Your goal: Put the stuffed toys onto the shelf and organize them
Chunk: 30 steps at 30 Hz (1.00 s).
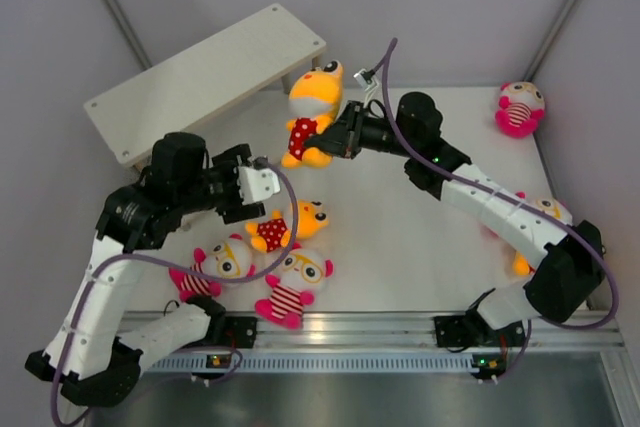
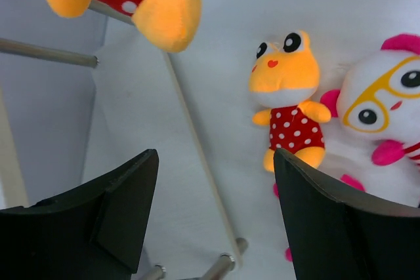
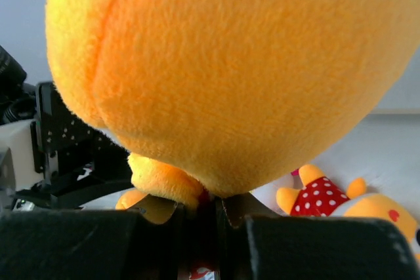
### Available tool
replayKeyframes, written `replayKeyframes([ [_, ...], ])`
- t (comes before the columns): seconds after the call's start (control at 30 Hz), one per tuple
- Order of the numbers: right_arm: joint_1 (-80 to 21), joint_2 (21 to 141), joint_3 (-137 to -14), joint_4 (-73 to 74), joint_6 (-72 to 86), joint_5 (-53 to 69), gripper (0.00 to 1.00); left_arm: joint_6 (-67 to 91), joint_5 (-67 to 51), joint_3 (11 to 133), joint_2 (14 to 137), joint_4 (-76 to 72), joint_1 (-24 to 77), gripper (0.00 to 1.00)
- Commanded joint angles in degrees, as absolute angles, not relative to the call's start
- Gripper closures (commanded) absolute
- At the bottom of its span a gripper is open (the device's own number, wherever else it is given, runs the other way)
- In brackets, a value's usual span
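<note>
My right gripper (image 1: 338,135) is shut on an orange-yellow stuffed toy (image 1: 312,112) in a red dotted shirt and holds it in the air just off the shelf's right end. In the right wrist view that toy (image 3: 230,63) fills the frame, pinched between the jaws (image 3: 213,211). The cream shelf (image 1: 210,77) stands at the back left. My left gripper (image 1: 262,187) hangs open and empty above the table, its fingers (image 2: 125,208) wide apart. A second orange toy (image 1: 290,227) lies below it, also seen in the left wrist view (image 2: 289,96).
Two white-faced toys with glasses (image 1: 215,265) (image 1: 292,285) lie near the front edge. Another (image 1: 520,107) sits at the back right by the wall. Two more toys are partly hidden under my right arm. A shelf leg (image 2: 49,52) shows beside my left fingers.
</note>
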State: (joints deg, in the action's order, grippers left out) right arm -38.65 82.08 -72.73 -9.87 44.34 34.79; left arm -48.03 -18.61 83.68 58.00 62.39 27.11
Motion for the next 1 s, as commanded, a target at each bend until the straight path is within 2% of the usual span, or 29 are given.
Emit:
replayKeyframes([
  [0.0, -41.5, 82.5, -73.6, -19.0, 50.4, 37.2, 1.0, -65.0, -21.5, 81.0, 50.6, 62.3, 27.4, 0.23],
  [0.3, -46.7, 87.3, -78.3, -20.5, 52.6, 36.2, 1.0, -63.7, -24.9, 83.0, 50.8, 60.4, 27.4, 0.22],
  [0.5, -47.5, 88.8, -78.6, -24.5, 55.7, 35.9, 1.0, -63.7, -26.2, 81.8, 50.9, 60.4, 27.5, 0.27],
  [0.77, -49.3, 91.2, -80.6, -25.4, 57.0, 36.4, 1.0, -62.5, -25.3, 82.3, 51.4, 56.5, 27.5, 0.44],
  [0.87, -49.9, 91.8, -81.2, -24.8, 57.0, 36.6, 1.0, -62.3, -25.2, 83.1, 51.4, 56.2, 27.4, 0.62],
  [0.9, -50.2, 92.2, -81.2, -24.9, 57.3, 37.0, 1.0, -61.9, -24.8, 83.1, 51.6, 56.1, 27.5, 0.84],
  [0.93, -50.1, 92.3, -81.0, -25.8, 57.7, 37.2, 1.0, -62.0, -24.2, 83.0, 51.6, 56.0, 27.4, 0.96],
  [0.97, -50.2, 92.3, -80.9, -26.3, 58.0, 37.3, 1.0, -61.9, -23.5, 82.7, 51.5, 55.5, 27.4, 1.0],
])
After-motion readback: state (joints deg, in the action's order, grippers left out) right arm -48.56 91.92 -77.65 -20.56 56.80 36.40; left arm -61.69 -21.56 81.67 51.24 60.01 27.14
